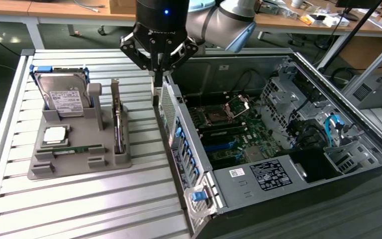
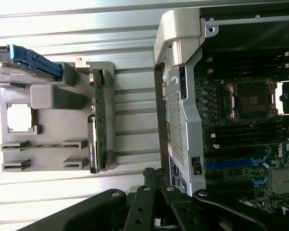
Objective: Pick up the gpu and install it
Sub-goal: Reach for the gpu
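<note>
The gpu point(image 1: 117, 122) is a thin dark card standing on edge in a slot on the exterior view's right side of a grey holder point(image 1: 78, 162). In the wrist view the gpu point(image 2: 97, 122) shows edge-on, with its light metal bracket end at the top of the view. My gripper point(image 1: 157, 75) hangs above the near wall of the open computer case point(image 1: 177, 129), to the exterior view's right of the gpu and apart from it. Its fingers point(image 2: 151, 175) are pressed together, shut on nothing.
The holder point(image 2: 53, 96) also carries a hard drive point(image 1: 65, 94) with a blue bracket, a CPU point(image 1: 55, 134) and a memory stick point(image 1: 71, 148). The case lies open with its motherboard point(image 1: 234, 124) exposed. Everything rests on a slatted metal table point(image 1: 98, 204).
</note>
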